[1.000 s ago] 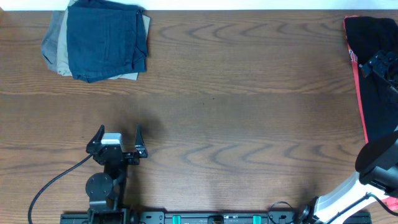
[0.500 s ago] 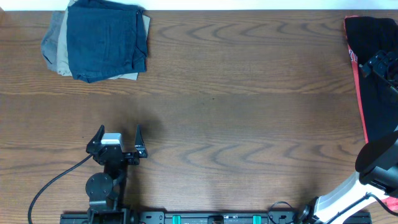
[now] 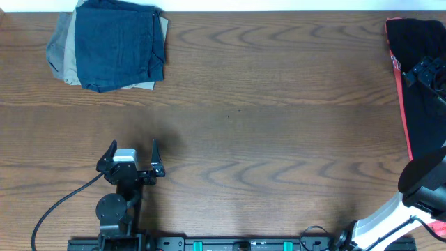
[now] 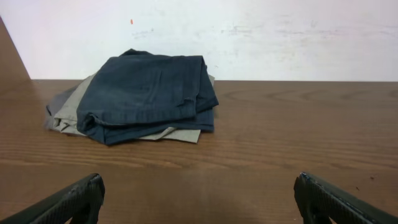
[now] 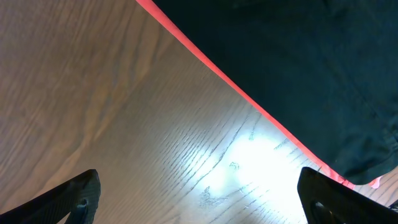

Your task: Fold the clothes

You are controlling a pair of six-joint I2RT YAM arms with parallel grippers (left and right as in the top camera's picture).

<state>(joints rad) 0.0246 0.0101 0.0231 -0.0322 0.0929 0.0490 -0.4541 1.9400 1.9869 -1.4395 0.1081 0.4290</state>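
The clothes, dark navy shorts (image 3: pixel 115 45), lie folded on top of a stack at the table's far left corner; the left wrist view shows the navy shorts (image 4: pixel 149 87) straight ahead, well beyond the fingers. My left gripper (image 3: pixel 133 145) hovers near the front left, open, with only bare wood between its jaws (image 4: pixel 198 186). At the far right edge my right gripper (image 3: pixel 420 71) hovers over a black garment, open and empty (image 5: pixel 198 180), with its jaws over bare wood beside the garment's edge.
Tan folded shorts (image 3: pixel 68 59) (image 4: pixel 71 106) lie under the navy pair. A black garment (image 3: pixel 421 35) (image 5: pixel 298 56) with a red-pink side stripe (image 3: pixel 402 90) (image 5: pixel 217 68) lies along the right edge. A white wall (image 4: pixel 280 37) stands behind the table.
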